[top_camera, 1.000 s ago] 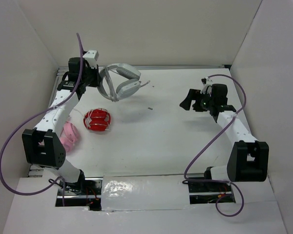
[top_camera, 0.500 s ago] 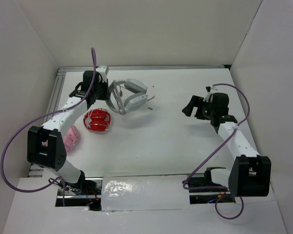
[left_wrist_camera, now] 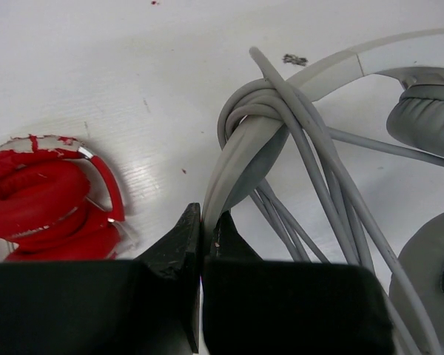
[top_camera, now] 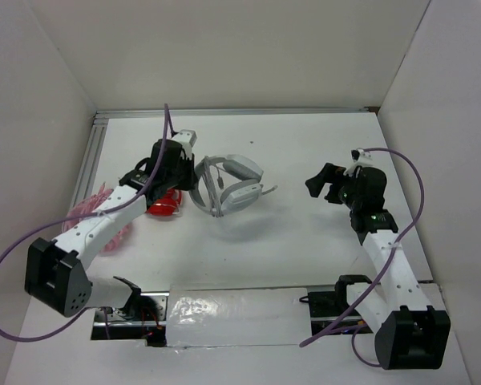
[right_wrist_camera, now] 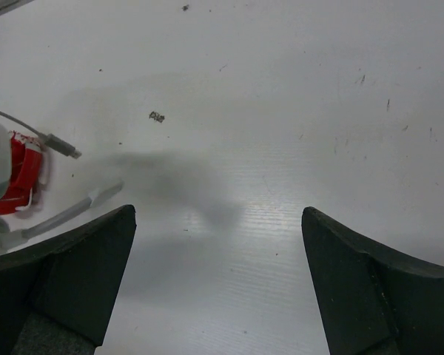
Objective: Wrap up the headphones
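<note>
Counter: headphones left of centre, seemingly lifted just off it, just beside the red thing. My left jaws are pressed together on the headband, pinching it; right jaws spread, empty, well apart. Cable looks mostly looped round the headband, so wrapping is far along. Left, I judge: plug end hangs loose, needs tucking.

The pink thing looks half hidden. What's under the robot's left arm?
Bits of the pink object and part of the red rounded object show beside the left arm; the rest is covered.
</note>
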`<action>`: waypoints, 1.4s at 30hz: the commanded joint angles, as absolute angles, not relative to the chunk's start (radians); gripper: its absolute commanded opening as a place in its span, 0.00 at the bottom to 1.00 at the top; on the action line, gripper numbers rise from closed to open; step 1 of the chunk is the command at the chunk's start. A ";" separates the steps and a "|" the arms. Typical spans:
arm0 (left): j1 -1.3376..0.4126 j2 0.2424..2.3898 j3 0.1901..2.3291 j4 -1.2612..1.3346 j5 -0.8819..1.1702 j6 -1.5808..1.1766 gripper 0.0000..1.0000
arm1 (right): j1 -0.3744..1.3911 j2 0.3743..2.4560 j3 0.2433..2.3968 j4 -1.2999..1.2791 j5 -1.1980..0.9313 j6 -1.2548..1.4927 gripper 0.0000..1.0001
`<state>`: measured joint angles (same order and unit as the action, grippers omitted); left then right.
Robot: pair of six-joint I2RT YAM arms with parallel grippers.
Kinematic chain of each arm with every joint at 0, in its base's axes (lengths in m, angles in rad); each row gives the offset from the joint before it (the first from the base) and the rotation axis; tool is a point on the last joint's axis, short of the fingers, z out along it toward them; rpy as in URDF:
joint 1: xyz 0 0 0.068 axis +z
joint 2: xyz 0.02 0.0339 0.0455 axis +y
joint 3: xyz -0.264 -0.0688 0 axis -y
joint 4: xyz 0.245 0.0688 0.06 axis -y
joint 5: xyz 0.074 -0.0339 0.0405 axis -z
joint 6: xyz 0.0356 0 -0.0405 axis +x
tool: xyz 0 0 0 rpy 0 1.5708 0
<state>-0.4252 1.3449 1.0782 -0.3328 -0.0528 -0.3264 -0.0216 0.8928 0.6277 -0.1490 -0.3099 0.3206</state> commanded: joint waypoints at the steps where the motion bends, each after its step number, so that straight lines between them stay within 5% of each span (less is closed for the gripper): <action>1: -0.491 1.246 1.080 -0.305 -0.054 -0.423 0.00 | -0.012 0.882 0.620 -0.094 -0.288 0.330 1.00; 17: -0.641 1.157 0.985 -0.361 -0.112 -0.453 0.00 | -0.006 0.876 0.620 -0.112 -0.224 0.347 1.00; 28: -0.384 1.486 1.097 -0.258 0.015 -0.316 0.00 | 0.023 0.936 0.635 -0.123 -0.180 0.364 1.00; 42: -0.151 1.943 1.567 -0.279 0.032 -0.196 0.00 | 0.046 0.988 0.667 -0.138 -0.089 0.353 1.00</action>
<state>-0.2028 1.8946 1.4693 -0.3248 -0.0124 -0.2169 0.0353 0.9676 0.6281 -0.1509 -0.1268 0.3546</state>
